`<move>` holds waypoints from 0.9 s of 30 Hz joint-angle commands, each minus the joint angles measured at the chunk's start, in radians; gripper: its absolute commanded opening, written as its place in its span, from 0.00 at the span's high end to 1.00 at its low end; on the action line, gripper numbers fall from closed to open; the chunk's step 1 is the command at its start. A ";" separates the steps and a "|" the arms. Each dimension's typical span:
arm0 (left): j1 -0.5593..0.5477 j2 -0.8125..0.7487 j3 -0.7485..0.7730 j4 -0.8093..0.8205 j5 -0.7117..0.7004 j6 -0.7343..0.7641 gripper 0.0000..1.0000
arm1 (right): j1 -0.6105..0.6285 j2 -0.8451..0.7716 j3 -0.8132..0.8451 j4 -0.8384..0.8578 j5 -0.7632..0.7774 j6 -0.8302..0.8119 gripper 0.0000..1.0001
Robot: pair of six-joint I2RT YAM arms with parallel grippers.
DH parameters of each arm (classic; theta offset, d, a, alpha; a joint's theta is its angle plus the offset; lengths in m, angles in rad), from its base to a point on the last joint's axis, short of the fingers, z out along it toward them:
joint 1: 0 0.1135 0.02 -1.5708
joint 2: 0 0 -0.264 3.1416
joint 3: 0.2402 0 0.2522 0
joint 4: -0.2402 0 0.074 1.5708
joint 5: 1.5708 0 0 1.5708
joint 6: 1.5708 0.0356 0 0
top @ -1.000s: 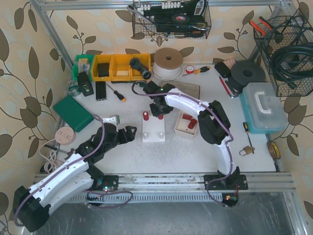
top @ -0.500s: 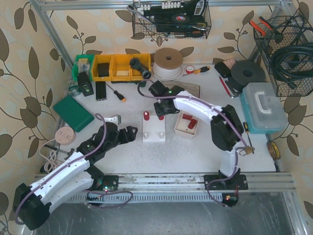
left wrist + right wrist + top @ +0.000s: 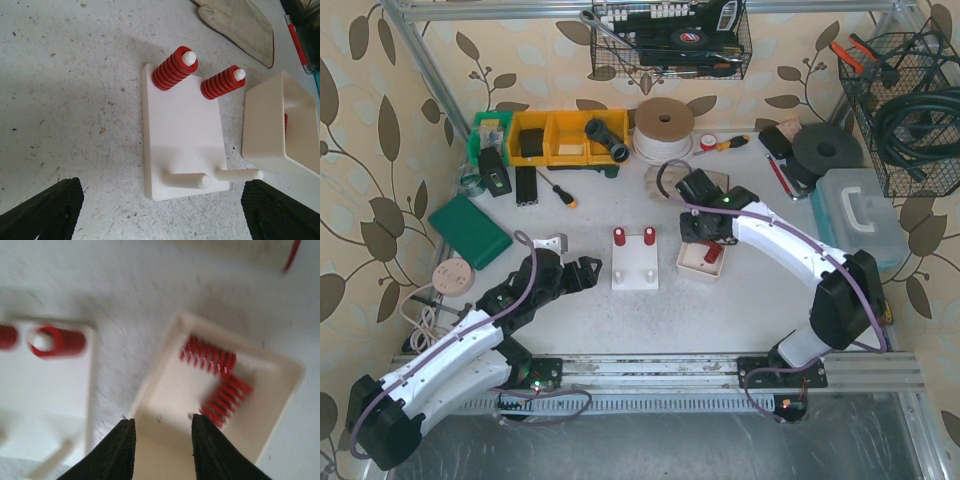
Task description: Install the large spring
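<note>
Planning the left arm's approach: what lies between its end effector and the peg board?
Only bare tabletop separates the left end effector from the peg board, clearest in the top external view.

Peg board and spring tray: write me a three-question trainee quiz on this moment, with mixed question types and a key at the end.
1. True or false: every peg on the peg board is loaded.
2. The right gripper is: A) shut on a spring; B) open above the tray; C) resting on the board.
3. Fill in: ___ red springs lie in the tray.
Key: 1 false, the two near pegs are bare; 2 B; 3 two.
</note>
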 commanded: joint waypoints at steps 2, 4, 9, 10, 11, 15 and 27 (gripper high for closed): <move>-0.007 -0.024 0.017 0.018 0.002 0.011 0.11 | -0.020 -0.042 -0.166 0.017 -0.097 0.074 0.73; -0.007 -0.032 0.012 0.018 -0.001 0.012 0.11 | -0.029 -0.045 -0.218 0.043 -0.111 0.094 0.78; -0.007 -0.066 0.001 0.012 -0.009 0.011 0.11 | -0.068 -0.021 -0.284 0.058 -0.087 0.102 0.86; -0.007 -0.072 0.000 0.010 -0.008 0.011 0.11 | -0.080 -0.021 -0.294 0.055 -0.078 0.102 0.86; -0.007 -0.077 -0.002 0.009 -0.010 0.011 0.11 | -0.094 -0.024 -0.302 0.052 -0.070 0.102 0.87; -0.007 -0.093 -0.010 0.010 -0.017 0.011 0.11 | -0.142 -0.062 -0.335 0.046 -0.042 0.092 0.85; -0.006 -0.114 -0.018 0.010 -0.018 0.011 0.10 | -0.172 0.009 -0.283 0.017 0.011 0.056 0.64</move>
